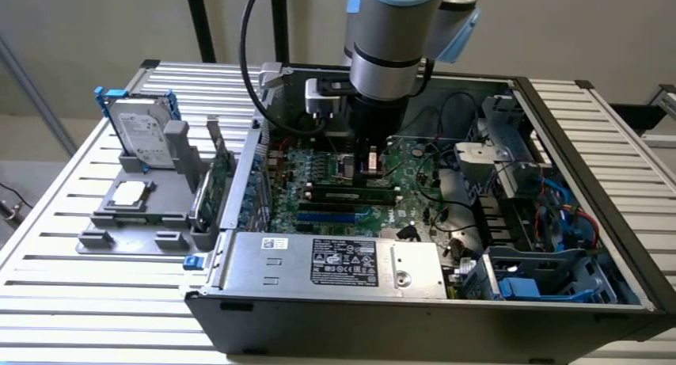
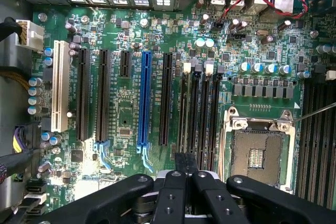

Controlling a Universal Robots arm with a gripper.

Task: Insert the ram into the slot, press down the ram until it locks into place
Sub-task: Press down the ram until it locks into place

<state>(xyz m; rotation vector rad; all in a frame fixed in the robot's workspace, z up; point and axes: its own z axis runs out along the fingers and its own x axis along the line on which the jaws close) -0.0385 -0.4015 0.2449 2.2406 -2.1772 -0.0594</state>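
Jaws of the gripper (image 2: 185,174) are closed together with nothing between them. Inside the open computer case (image 1: 591,222), the arm (image 1: 393,40) is over the ram, which is standing upright in its slot on the motherboard (image 2: 126,35).

Soft, even light is filling the room in the exterior view, and the ribbed tabletop (image 1: 63,222) is looking pale and bright. The inside of the computer case (image 1: 423,321) is sitting in darker shade under the arm. The picture is looking a little soft. In the wrist view, the motherboard (image 2: 126,114) is showing bright and sharp, with small shiny spots glinting on its metal parts. The black end effector (image 2: 186,174) close to the camera is looking dark.
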